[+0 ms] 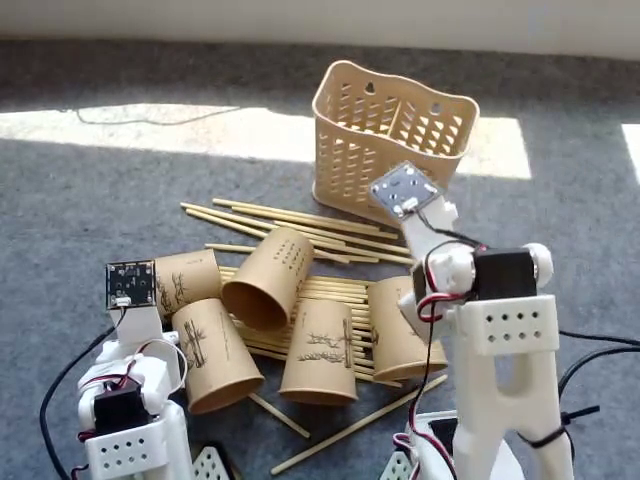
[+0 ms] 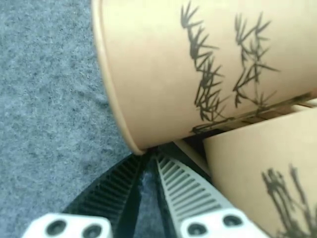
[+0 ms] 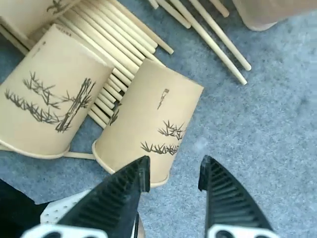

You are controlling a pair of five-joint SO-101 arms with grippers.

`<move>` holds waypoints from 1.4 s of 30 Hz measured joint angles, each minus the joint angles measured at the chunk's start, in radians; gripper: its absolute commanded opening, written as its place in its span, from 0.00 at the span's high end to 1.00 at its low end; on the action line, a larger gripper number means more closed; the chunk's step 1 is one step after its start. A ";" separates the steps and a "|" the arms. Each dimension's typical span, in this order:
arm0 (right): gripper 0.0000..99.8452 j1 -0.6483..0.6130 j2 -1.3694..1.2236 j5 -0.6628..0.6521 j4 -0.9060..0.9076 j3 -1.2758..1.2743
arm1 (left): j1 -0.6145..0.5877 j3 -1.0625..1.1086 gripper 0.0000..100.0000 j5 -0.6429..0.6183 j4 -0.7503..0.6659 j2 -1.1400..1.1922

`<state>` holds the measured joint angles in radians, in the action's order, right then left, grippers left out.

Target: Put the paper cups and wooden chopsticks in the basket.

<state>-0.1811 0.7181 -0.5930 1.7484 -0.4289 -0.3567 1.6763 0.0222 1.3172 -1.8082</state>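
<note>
Right claw (image 3: 174, 167) open over tan printed paper cup (image 3: 148, 119) near beige slotted plastic basket (image 1: 390, 125) — left claw (image 2: 150, 156) pinched closed, farther off.

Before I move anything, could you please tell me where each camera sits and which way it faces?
High: fixed overhead, looking down on cups, chopsticks, basket; both arms show.
Left wrist: on the left arm, close against a cup; left claw shows.
Right wrist: on the right arm, looking down at cups; open right claw shows.
Shared: high and right wrist both show chopsticks.
</note>
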 measured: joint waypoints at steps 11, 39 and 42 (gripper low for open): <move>0.83 -0.005 0.147 -0.219 0.000 -0.318 | 0.000 0.000 0.99 0.000 0.000 0.000; 0.83 -0.003 0.160 -0.160 -0.215 -0.407 | 0.000 0.000 0.99 0.000 0.000 0.000; 0.83 -0.003 0.160 -0.160 -0.222 -0.407 | 0.000 0.000 0.99 0.000 0.000 0.000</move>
<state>-0.1841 0.8777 -0.7526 1.5259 -0.8355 -0.3567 1.6763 0.0222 1.3172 -1.8082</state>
